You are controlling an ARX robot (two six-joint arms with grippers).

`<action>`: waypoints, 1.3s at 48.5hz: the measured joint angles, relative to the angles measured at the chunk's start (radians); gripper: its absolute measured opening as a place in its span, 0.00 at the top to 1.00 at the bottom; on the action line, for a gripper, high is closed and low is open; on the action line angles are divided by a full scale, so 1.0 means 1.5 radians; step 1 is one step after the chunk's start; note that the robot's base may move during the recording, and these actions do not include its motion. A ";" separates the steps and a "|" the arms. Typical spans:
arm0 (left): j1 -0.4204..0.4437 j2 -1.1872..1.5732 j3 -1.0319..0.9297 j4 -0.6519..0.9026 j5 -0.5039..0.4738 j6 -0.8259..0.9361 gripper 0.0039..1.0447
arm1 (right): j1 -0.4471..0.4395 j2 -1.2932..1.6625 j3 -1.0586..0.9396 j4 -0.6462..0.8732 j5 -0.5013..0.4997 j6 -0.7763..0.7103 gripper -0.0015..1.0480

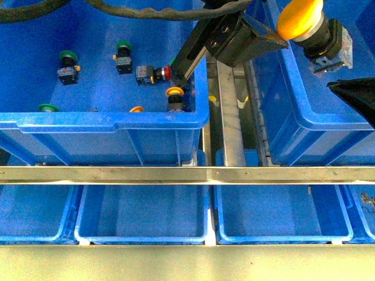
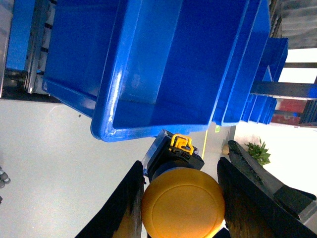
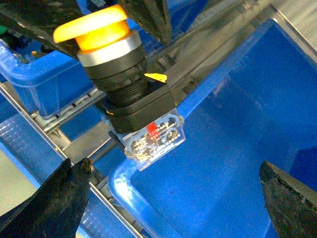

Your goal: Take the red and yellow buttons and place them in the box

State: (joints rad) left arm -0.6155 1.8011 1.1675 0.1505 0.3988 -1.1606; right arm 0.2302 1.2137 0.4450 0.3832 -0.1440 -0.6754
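Box (image 1: 328, 140): large blue crate on the right in the front view. What we see of its interior is bare, and its smooth walls also fill much of the right wrist view.

Source crate (image 1: 105, 121): a second large blue crate at the left, apart from the box across a gap with a metal channel (image 1: 229, 117).

Shallow blue trays (image 1: 146, 211) sit in a lower row. A metal rail (image 1: 176, 174) crosses in front of both crates.

Left end effector (image 2: 181, 198): clenched on the yellow button (image 1: 300, 17), with one black finger (image 2: 130, 208) on each side of the cap. We see the button held in the air over the box, near the wall that faces the source crate. Its cap points toward the source crate and its black body (image 3: 133, 99) toward the box.

Right end effector (image 3: 173, 168): released, with its fingers spread wide. It sits over the box, on the far side of the held button from the source crate, and touches nothing.

Loose parts in the source crate:
- A red button (image 1: 155, 74) lies on its side near the right wall.
- A second yellow button (image 1: 174, 93) stands upright just in front of the red one.
- A third yellow cap (image 1: 136, 109) shows at the front rim, partly hidden.
- Two green buttons (image 1: 68, 58) (image 1: 123, 50) stand toward the left.
- One green cap (image 1: 48, 107) shows at the front rim.
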 joint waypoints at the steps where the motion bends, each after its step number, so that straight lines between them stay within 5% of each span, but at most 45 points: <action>1: 0.000 0.000 0.000 0.000 0.000 0.000 0.66 | 0.002 0.003 0.002 0.000 -0.005 -0.005 0.06; 36: -0.003 0.000 0.001 -0.002 -0.010 0.010 0.67 | 0.020 0.147 0.079 0.072 -0.054 -0.085 0.06; 52: -0.003 0.000 0.006 -0.002 -0.010 0.009 0.67 | 0.020 0.149 0.079 0.070 -0.062 -0.084 0.57; 63: -0.003 0.000 0.006 -0.004 -0.013 0.013 0.67 | 0.020 0.149 0.079 0.071 -0.063 -0.081 0.61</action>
State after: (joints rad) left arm -0.6201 1.8015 1.1763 0.1440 0.3786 -1.1412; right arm 0.2600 1.4376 0.5632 0.4900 -0.2379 -0.7975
